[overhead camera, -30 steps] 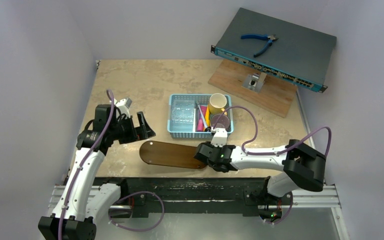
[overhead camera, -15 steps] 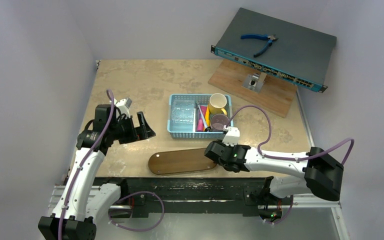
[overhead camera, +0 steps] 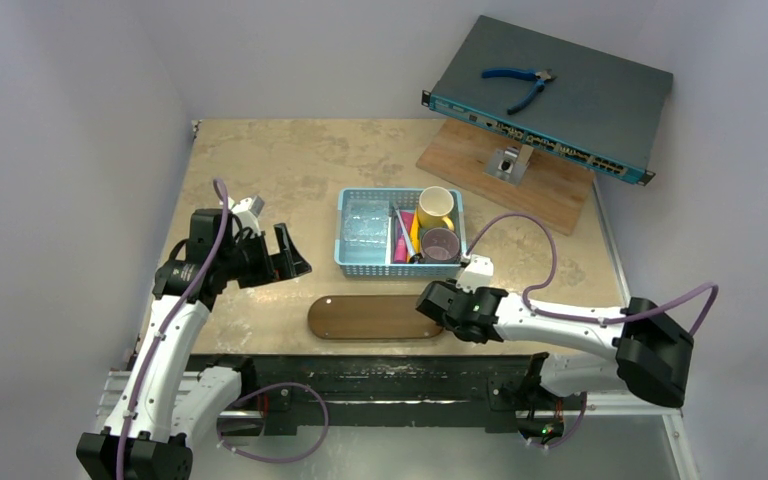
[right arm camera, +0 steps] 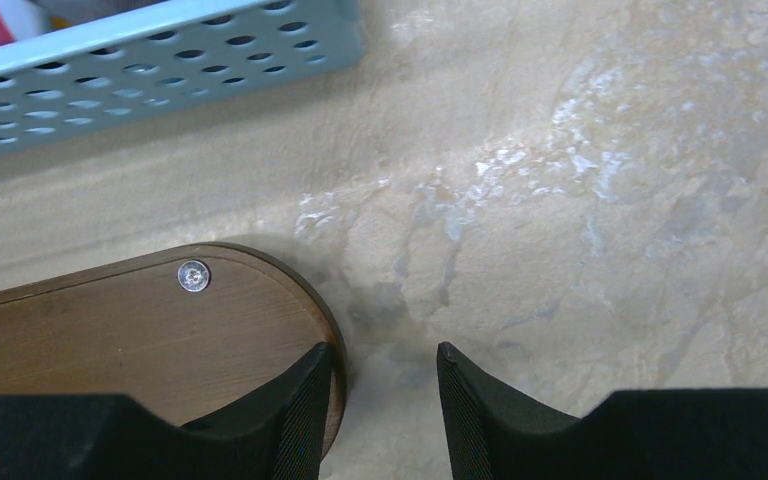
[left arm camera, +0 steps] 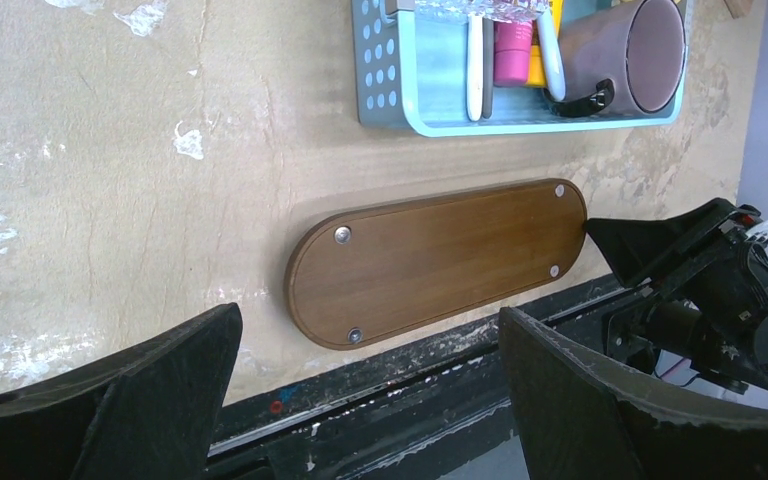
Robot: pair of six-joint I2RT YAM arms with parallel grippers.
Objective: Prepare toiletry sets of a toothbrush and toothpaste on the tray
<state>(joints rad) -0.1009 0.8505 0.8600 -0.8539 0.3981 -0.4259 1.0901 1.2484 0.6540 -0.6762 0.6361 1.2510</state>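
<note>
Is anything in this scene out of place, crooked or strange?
Yes. Blue pliers lie on a network switch that sits tilted on a small stand at the far right of the table; neither belongs with toiletries. The tray and the basket look in order.

place: robotics lab cell | signs: bare white walls (overhead camera: 70, 150); network switch (overhead camera: 570, 105); pliers (overhead camera: 518, 86); rail-mounted robot arms (overhead camera: 165, 345)

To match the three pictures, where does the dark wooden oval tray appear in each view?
Top external: oval tray low centre, near the arm bases.
Left wrist: tray at picture centre.
Right wrist: tray lower left, only its rounded end.
Shared landmark: the light-blue mesh basket, in all three.
</note>
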